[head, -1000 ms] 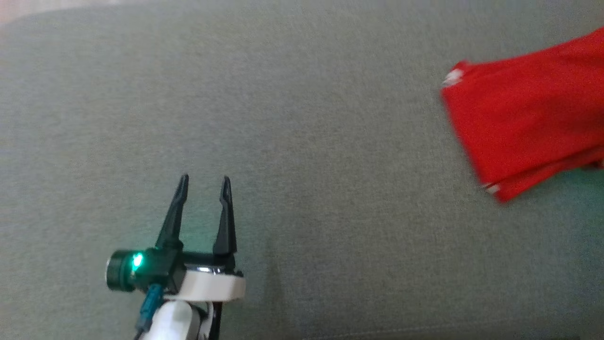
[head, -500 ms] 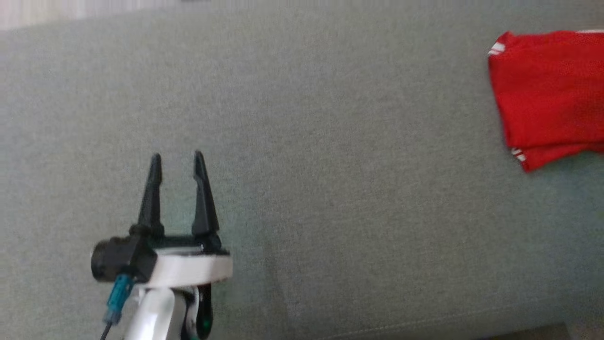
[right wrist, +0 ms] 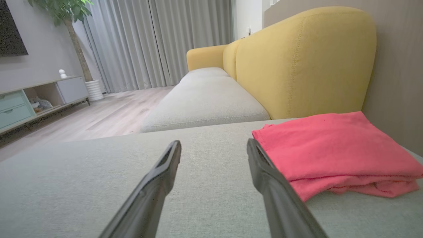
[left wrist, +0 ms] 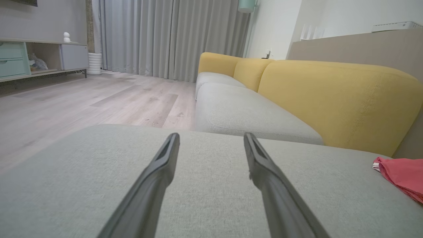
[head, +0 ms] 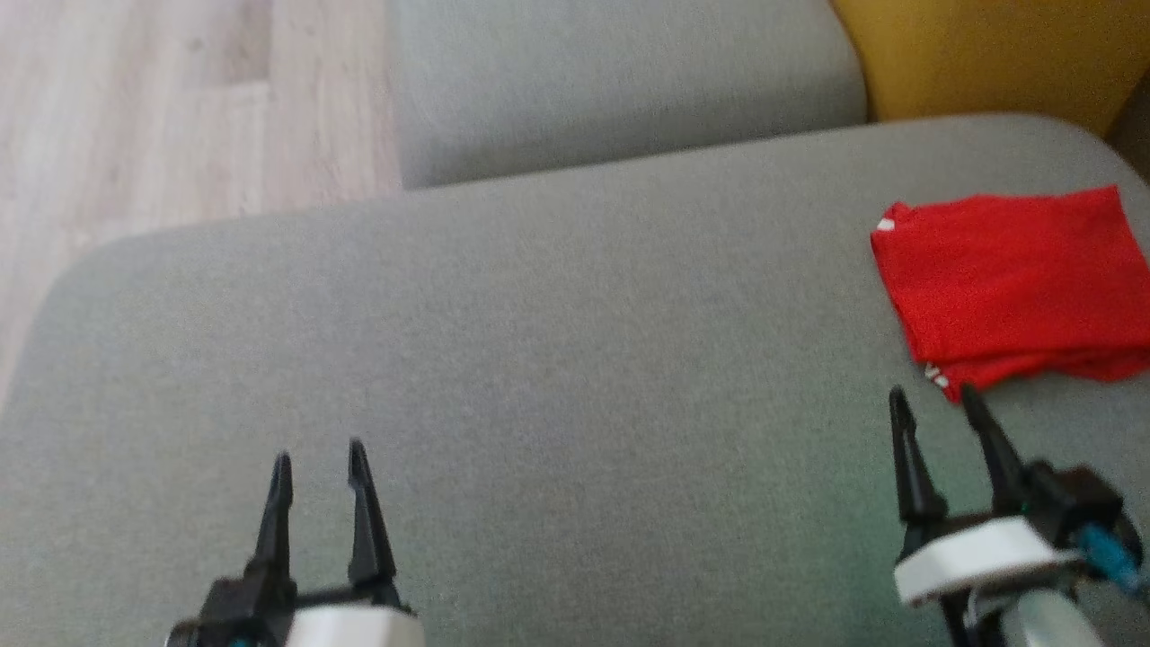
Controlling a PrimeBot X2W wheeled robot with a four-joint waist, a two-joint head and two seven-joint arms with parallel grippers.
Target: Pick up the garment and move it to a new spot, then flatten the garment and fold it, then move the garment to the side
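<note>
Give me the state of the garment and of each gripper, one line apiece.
red garment: folded into a neat rectangle, lying on the right side of the grey cushion, not held.
left gripper: open, empty, over bare cushion.
right gripper: open, empty, fingertips close to the garment's near edge, not gripping it.

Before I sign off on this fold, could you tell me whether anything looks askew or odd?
Only slightly: the folded red garment on the grey cushion has its bottom layer poking out unevenly nearest the right gripper.
</note>
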